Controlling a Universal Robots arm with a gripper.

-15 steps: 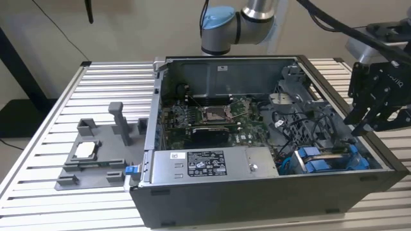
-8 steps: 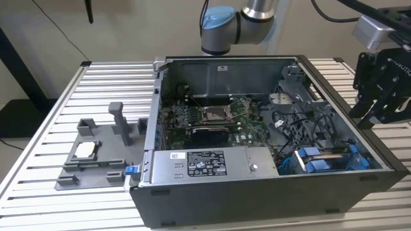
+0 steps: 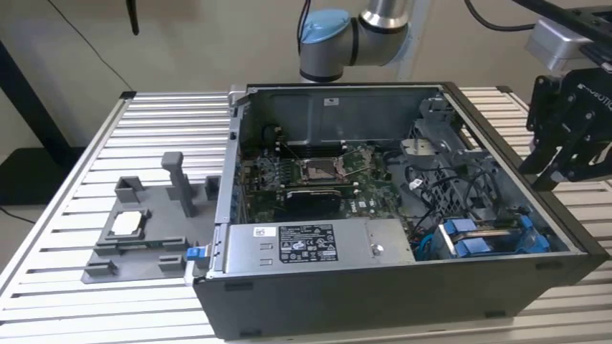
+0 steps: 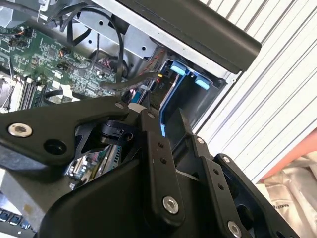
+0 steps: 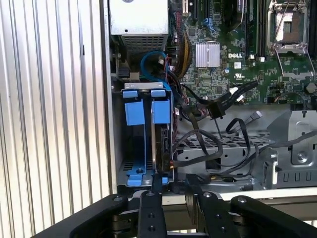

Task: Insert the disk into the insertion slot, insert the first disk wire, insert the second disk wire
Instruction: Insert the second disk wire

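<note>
Two bays of the insertion slot (image 5: 118, 144) show in the first wrist view, the disk (image 5: 161, 144) in one; the exterior view sets the gripper (image 3: 564, 168) beside the case (image 3: 383, 301), fingers apart, empty.

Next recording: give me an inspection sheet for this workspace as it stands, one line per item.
Surface: slatted metal table carrying the open computer case.
Job's things: the disk appears seated in the insertion slot, in the bay nearer the motherboard.
Clutter: grey fixture tray on the table, at the exterior view's left of the case.
Grippers: gripper open and empty, raised at the exterior view's right of the case.
Cables: a black connector appears to hang loose beside the slot, not plugged into the disk.
Surroundings: arm base behind the case; plain wall.
</note>
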